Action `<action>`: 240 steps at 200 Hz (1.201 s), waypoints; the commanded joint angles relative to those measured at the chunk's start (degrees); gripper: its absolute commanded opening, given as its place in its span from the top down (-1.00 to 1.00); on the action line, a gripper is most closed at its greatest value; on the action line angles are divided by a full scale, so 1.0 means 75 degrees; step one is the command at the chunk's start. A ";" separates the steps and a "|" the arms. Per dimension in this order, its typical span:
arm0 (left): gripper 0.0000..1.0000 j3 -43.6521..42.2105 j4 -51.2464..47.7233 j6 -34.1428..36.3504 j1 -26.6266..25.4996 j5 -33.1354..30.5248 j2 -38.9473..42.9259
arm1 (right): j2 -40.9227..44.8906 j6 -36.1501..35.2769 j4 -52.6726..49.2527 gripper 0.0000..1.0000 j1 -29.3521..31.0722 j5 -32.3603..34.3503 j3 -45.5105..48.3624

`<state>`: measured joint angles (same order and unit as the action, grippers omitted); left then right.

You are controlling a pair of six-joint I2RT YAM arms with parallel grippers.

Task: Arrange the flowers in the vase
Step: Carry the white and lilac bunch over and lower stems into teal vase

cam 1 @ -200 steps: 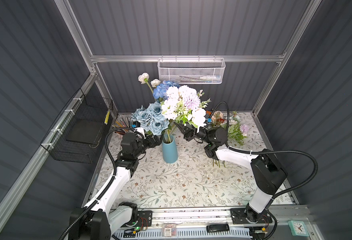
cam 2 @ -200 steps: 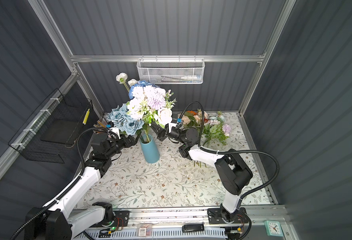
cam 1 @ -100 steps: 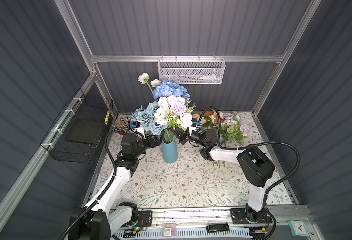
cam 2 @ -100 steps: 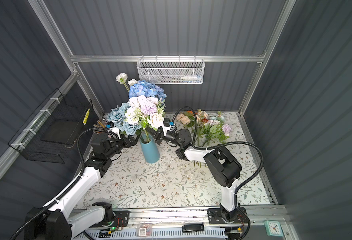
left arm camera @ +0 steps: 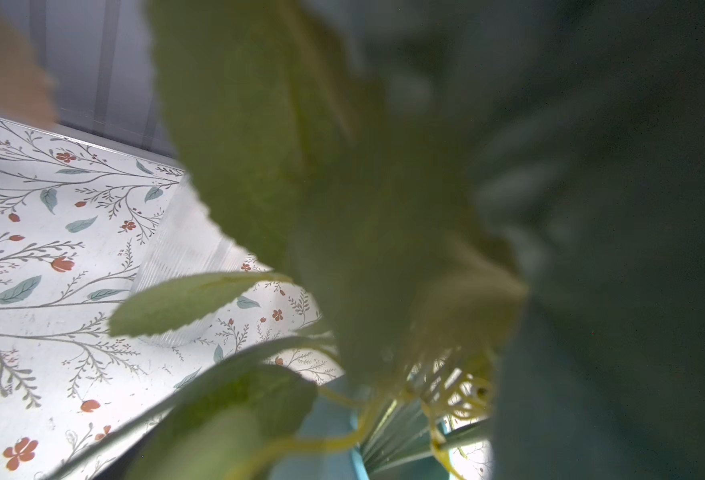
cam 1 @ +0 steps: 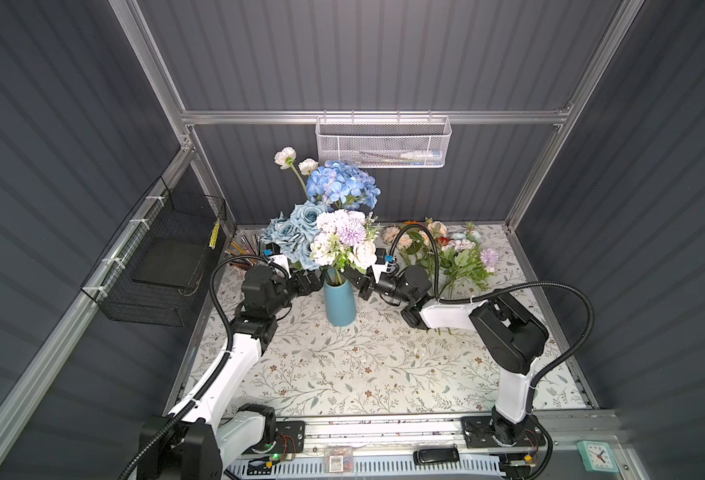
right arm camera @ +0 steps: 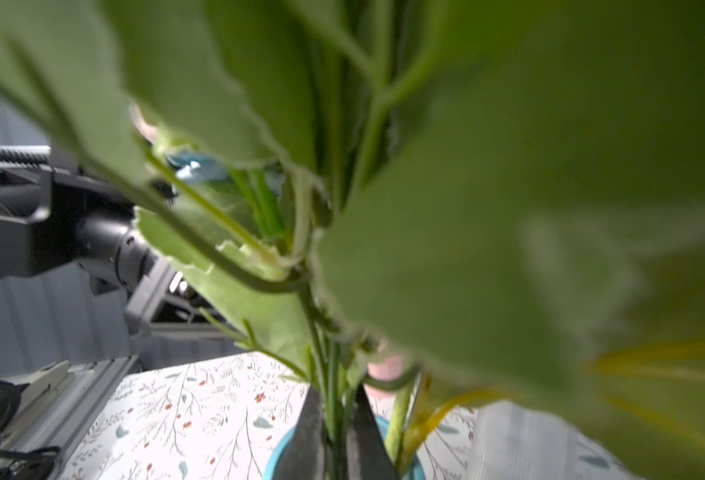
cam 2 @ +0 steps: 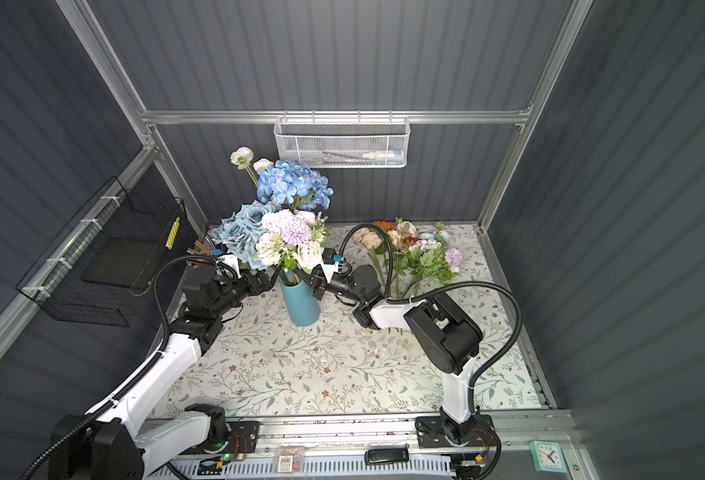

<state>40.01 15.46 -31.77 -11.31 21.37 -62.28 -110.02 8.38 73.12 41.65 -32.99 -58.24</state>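
– While you tag, go big to small: where does everything sit?
– Floral table covering (cam 1: 363, 365) fills the lower middle of frame. Teal vase (cam 1: 339, 301) stands upright on it, centre, already packed with flowers (cam 1: 334, 224): hydrangea (cam 1: 342, 187) on top, roses (cam 1: 296, 232) to its left. Spare flowers (cam 1: 446, 249) lie flat on the covering to the upper right of the vase, well apart from it.
– Arms?
– Both flank the vase mouth in both top views. The left gripper (cam 1: 310, 283) is just left of the rim, under the roses, jaws spread wide, holding nothing. The right gripper (cam 1: 352, 277) comes in from the right, just beside the rim.
– Is the right one holding anything?
– Yes. In the right wrist view its fingers (right arm camera: 309, 440) are clamped on a thin green stem (right arm camera: 333, 395) carrying the cream-lilac bunch (cam 1: 344, 241).
– Key relation?
– The stem's long axis runs near vertical in the top views. The vase opening sits directly past the fingertips. The stem end looks already inside the mouth, though leaves blur it.
– Next move?
– My call: slide it down along the stem axis with the right arm. The left arm is nearer the roses and free to steady them.
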 commanded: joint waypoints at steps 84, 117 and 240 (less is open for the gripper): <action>-1.00 0.0194 0.0001 0.0002 -0.0027 0.0058 0.0032 | 0.0489 -0.0370 -0.0410 0.41 0.0073 0.0541 0.0493; -1.00 0.0175 -0.0021 0.0017 -0.0028 0.0051 0.0069 | 0.0817 -0.0292 -0.0436 0.20 0.0067 0.0576 0.0764; -1.00 0.0150 -0.0134 -0.0017 -0.0027 0.0022 0.0124 | 0.1999 -0.0302 -0.1199 0.02 0.0189 0.0779 0.1285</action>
<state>40.01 15.33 -31.77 -11.31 21.41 -62.28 -94.87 4.97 59.96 42.63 -27.33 -47.18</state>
